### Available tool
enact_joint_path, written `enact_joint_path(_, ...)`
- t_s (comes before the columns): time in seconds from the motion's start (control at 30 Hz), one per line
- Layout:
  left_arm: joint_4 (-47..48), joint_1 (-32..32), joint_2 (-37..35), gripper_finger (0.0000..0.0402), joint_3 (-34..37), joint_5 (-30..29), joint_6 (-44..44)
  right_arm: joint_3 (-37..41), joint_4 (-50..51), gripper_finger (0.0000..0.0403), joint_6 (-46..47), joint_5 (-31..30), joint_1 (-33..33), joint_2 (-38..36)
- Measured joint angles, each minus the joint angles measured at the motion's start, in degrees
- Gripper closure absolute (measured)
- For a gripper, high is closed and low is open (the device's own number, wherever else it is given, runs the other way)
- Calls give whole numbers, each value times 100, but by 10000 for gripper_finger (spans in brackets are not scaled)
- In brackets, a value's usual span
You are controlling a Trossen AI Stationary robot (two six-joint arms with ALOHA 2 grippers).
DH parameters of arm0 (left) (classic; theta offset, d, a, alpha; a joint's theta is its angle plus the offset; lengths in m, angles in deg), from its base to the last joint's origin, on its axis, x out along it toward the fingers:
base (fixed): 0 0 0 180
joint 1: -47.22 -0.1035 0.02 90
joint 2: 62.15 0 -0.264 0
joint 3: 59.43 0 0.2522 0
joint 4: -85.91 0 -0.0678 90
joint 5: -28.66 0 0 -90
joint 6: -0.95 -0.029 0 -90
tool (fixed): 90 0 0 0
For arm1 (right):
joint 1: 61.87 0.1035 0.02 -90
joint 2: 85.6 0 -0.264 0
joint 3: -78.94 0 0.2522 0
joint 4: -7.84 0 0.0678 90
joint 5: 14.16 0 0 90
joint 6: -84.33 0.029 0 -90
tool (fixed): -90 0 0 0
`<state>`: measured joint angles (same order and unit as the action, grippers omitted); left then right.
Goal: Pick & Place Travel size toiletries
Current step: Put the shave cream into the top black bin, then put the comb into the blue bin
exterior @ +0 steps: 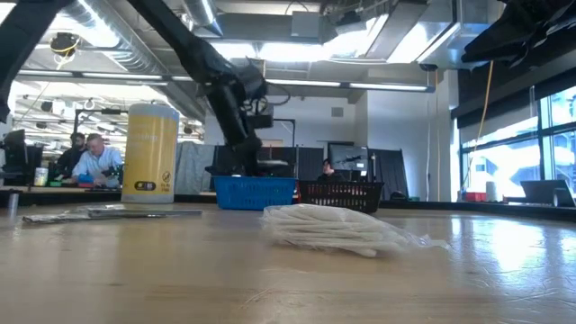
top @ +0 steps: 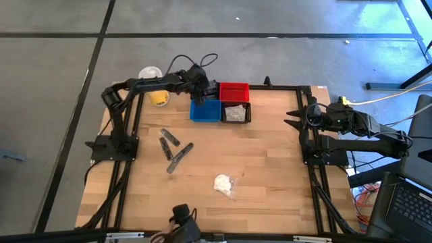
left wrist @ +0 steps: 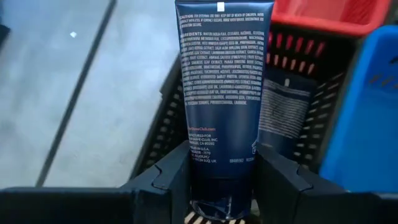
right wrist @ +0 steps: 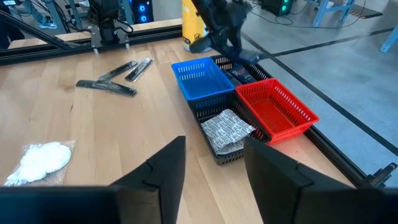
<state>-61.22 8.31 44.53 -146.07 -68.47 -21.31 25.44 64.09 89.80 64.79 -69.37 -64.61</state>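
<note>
Left claw [left wrist: 221, 186] grips a navy tube [left wrist: 222, 81] above a black bin [left wrist: 298, 106] holding another tube [left wrist: 283, 115]

high: overhead, straight down, whole table [top: 270, 162]
low: table height, level, near wad [exterior: 328, 227]
wrists: share bins [right wrist: 239, 106]

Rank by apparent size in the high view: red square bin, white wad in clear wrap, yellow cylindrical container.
1. Red square bin and yellow cylindrical container: look about alike; the left arm partly covers the container, so no ranking between them.
2. White wad in clear wrap, smallest.
</note>
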Motion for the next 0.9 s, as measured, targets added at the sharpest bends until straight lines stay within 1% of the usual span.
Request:
enact_joint_path(0.17, 311, -19, 449, 261, -330, 180, 2, -1, -1, 230, -2, 1, 1, -1)
enact_joint_path(0.33, 654, 24, 615, 261, -532, 228, 1, -2, 1, 225, 1, -1, -1, 1)
enact_joint_path(0.5, 818, 22, 633, 253, -532, 36, -43, 1, -1, 222, -2, -1, 1, 1)
enact_joint_path(0.67, 857, 19, 631, 228, -532, -111, -92, -1, -1, 221, 0, -1, 1, -1)
enact_joint_path(0.77, 898, 28, 617, 212, -532, -297, -103, -1, 0, 226, 1, 0, 1, 0)
enact_joint_path(0.9, 1219, 46, 374, 204, -532, -515, -124, -1, 1, 234, 1, -1, 1, 1)
